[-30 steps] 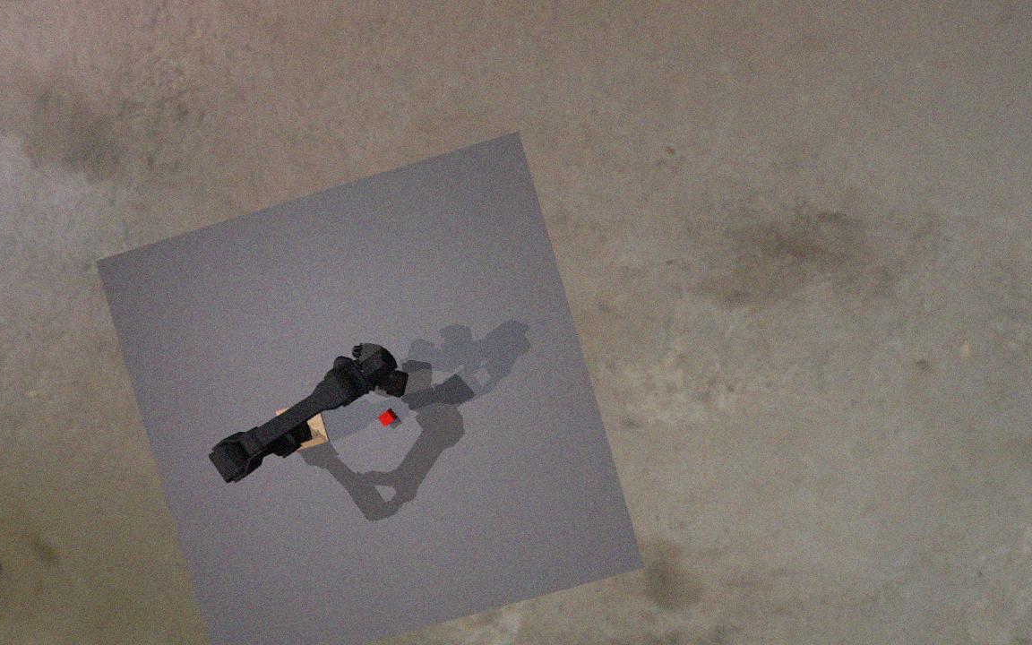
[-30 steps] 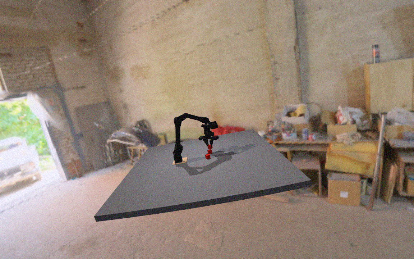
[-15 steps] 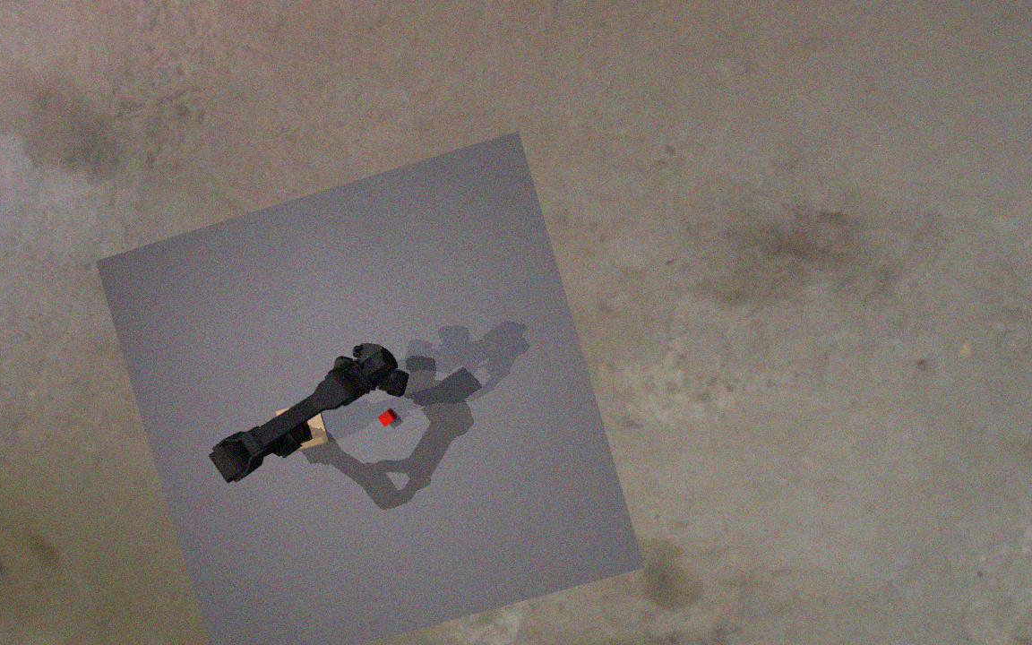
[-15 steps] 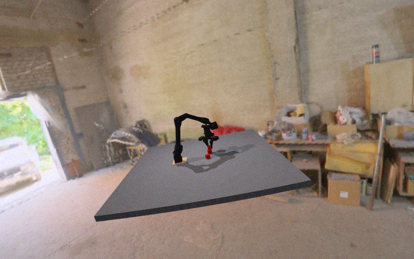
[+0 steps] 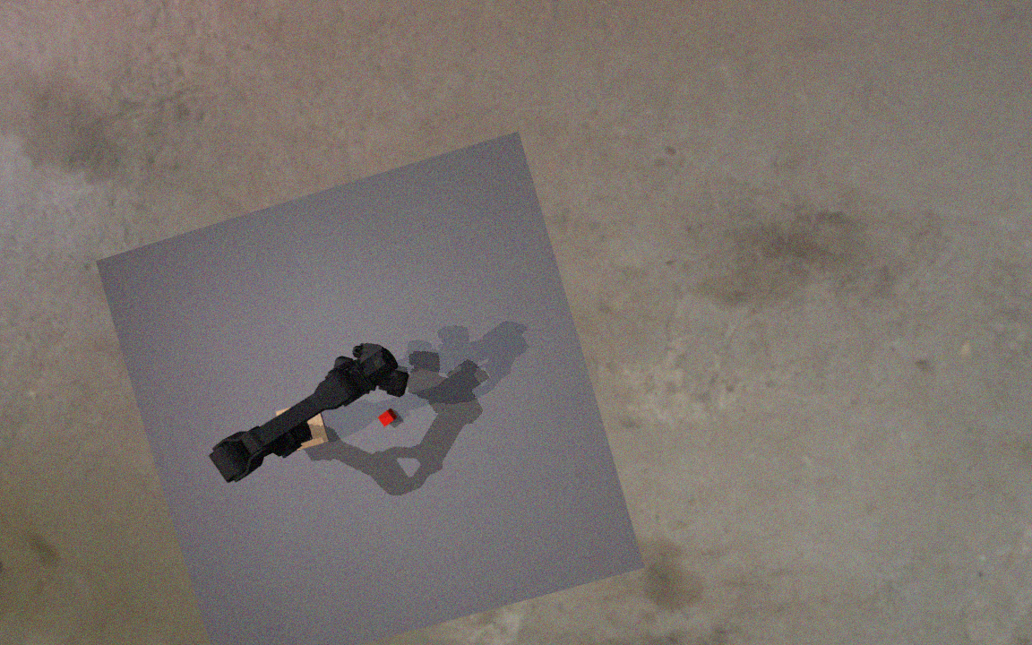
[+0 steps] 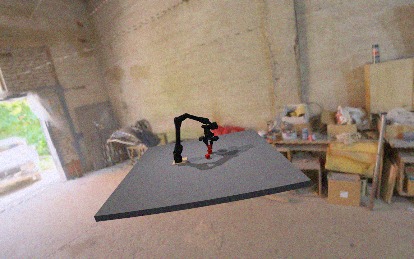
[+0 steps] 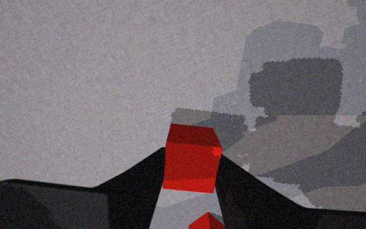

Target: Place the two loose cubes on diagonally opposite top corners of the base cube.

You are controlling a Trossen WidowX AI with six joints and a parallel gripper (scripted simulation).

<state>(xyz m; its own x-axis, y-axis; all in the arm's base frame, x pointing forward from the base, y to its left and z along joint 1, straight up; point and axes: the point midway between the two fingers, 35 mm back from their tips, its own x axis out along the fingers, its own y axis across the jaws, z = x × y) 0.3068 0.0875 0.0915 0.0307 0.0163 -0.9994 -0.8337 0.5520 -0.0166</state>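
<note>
From where I stood, the black claw [image 6: 208, 146] [image 7: 190, 156] had its fingers closed on the sides of a red cube [image 6: 209, 148] [image 7: 190, 162], holding it over another red cube [image 6: 210, 151] on the grey table [image 5: 463, 240] [image 6: 170, 186]. The two lined up closely in the side view (whether they actually touched, I couldn't tell). A third red cube [image 5: 386, 417] [image 6: 207, 156] [image 7: 206, 222] sat on the tabletop near that pair, on the side closer to me, with nothing gripping it.

Matte black, angular arm [image 5: 287, 423] [image 6: 178, 133] segments.
</note>
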